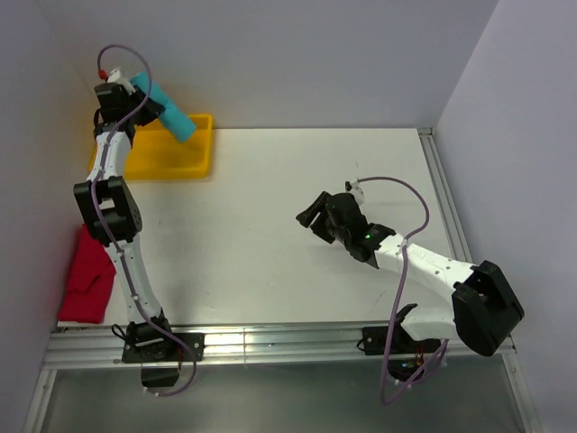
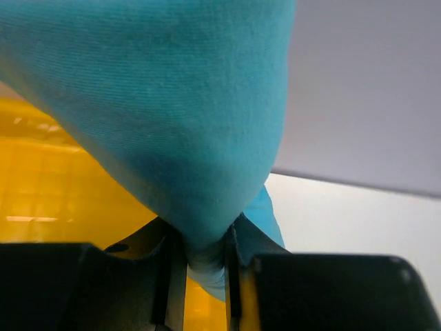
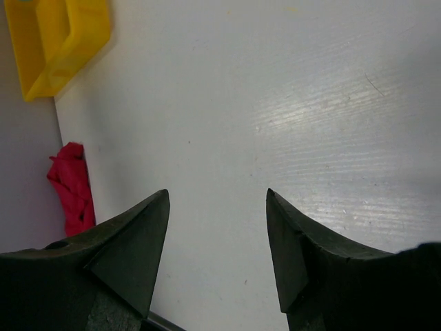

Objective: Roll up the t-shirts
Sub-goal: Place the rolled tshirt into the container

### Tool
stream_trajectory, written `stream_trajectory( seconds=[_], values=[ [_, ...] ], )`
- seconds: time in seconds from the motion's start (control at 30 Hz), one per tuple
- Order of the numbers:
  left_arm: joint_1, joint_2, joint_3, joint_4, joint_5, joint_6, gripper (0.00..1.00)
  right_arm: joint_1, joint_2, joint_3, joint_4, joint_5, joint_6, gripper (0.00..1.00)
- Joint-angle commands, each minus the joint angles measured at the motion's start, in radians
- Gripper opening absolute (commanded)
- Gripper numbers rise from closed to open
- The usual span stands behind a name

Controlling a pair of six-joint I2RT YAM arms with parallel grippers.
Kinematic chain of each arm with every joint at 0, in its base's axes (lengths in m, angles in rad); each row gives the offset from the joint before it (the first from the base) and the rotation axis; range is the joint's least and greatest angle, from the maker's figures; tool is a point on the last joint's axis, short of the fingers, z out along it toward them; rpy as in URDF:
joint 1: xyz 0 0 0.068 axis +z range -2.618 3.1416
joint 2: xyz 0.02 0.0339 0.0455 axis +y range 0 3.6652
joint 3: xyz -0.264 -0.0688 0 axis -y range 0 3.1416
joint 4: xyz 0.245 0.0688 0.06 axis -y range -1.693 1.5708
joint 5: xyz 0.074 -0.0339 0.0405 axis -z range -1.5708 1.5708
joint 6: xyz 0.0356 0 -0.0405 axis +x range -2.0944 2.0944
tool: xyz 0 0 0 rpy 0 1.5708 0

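Note:
The teal t-shirt [image 1: 169,111] is a tight roll held in the air over the yellow tray [image 1: 191,162] at the far left. My left gripper [image 1: 138,94] is shut on the middle of it. In the left wrist view the teal t-shirt [image 2: 165,110] fills most of the frame and narrows where my left gripper [image 2: 203,265] pinches it. The red t-shirt [image 1: 87,276] lies bunched at the table's left edge, beside the left arm. Over the middle of the table my right gripper [image 1: 311,217] stands open with nothing in it. The right wrist view shows the right gripper [image 3: 217,201] over bare table.
The yellow tray [image 2: 41,186] sits below the roll against the back wall, and shows as the yellow tray [image 3: 55,38] at top left of the right wrist view. The red t-shirt [image 3: 72,187] lies near the left wall. A metal rail [image 1: 270,343] runs along the near edge.

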Motion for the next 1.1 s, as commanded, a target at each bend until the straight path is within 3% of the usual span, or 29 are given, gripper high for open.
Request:
stream_trajectory(
  seconds=[0.0,0.2,0.5,0.67,0.83,1.0,1.07],
  values=[
    [0.024,0.093,-0.047,0.145,0.012,-0.215,0.00,-0.007,0.010,0.010,-0.008,0.035,-0.016,0.65],
    [0.097,0.195,-0.115,0.150,-0.002,-0.375,0.00,-0.004,0.033,0.010,-0.010,0.029,-0.013,0.65],
    [0.120,0.163,-0.149,0.142,0.051,-0.459,0.00,-0.002,0.062,0.009,0.018,0.009,-0.003,0.65],
    [0.107,0.091,-0.213,0.419,0.205,-0.605,0.00,-0.002,0.082,0.027,0.011,0.005,-0.023,0.65],
    [0.091,0.078,-0.193,0.613,0.238,-0.732,0.00,-0.002,0.108,0.039,0.024,-0.012,-0.038,0.65],
    [0.088,0.115,-0.262,0.957,0.276,-0.927,0.00,-0.001,0.151,0.048,0.036,-0.024,-0.046,0.64],
    [0.087,0.135,-0.262,0.972,0.271,-0.933,0.00,-0.001,0.171,0.052,0.036,-0.032,-0.046,0.64]
  ],
)
